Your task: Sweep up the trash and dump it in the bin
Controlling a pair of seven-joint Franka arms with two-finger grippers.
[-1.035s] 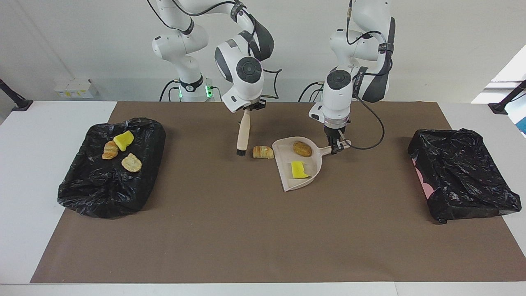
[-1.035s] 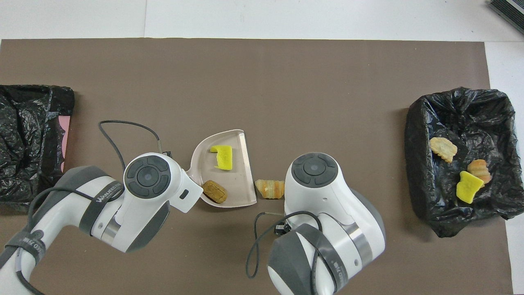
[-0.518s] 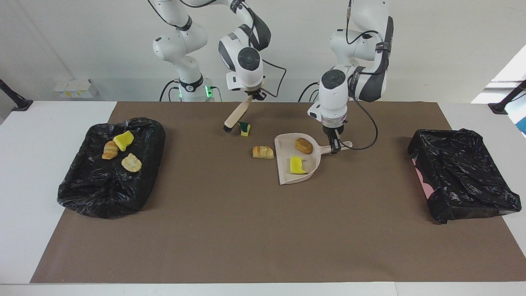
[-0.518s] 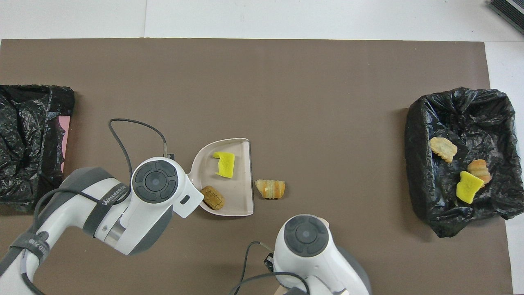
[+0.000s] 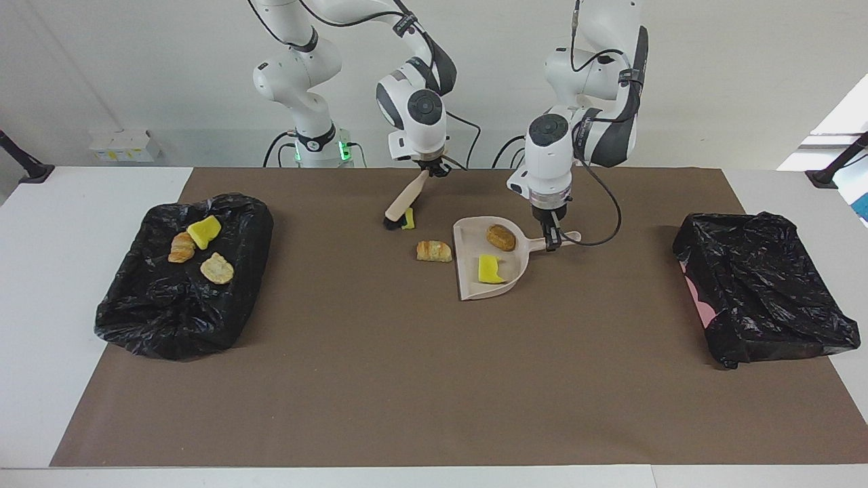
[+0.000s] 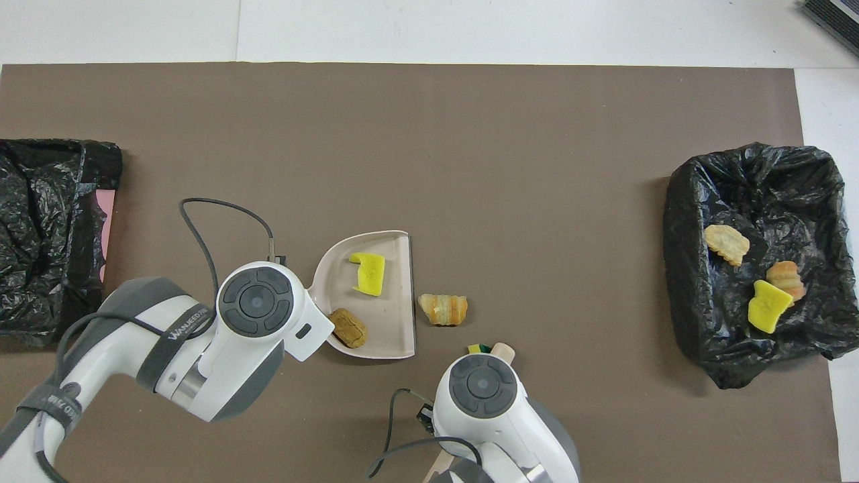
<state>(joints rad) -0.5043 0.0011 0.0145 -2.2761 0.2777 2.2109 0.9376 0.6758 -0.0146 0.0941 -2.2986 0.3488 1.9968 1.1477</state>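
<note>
My right gripper [image 5: 432, 168] is shut on a wooden brush [image 5: 407, 198], which slants down so that its bristles touch the mat beside a green-backed sponge bit [image 5: 409, 218] [image 6: 478, 348]. A croissant lump [image 5: 434, 251] [image 6: 443, 309] lies just off the open lip of the beige dustpan [image 5: 469, 261] [image 6: 394, 268]. In the pan sit a brown lump [image 5: 500, 237] and a yellow sponge bit [image 5: 489, 270]. My left gripper [image 5: 553, 237] is shut on the dustpan's handle. The black-lined bin [image 5: 156, 325] [image 6: 725, 362] at the right arm's end holds three scraps.
A second black-bagged bin [image 5: 766, 298] [image 6: 47, 201] stands at the left arm's end of the brown mat. A cable loops from the left wrist over the mat near the dustpan handle.
The right arm pulled the brush back toward the robots, away from the croissant lump, and set it down by the green-backed sponge bit. The dustpan shifted slightly and turned.
</note>
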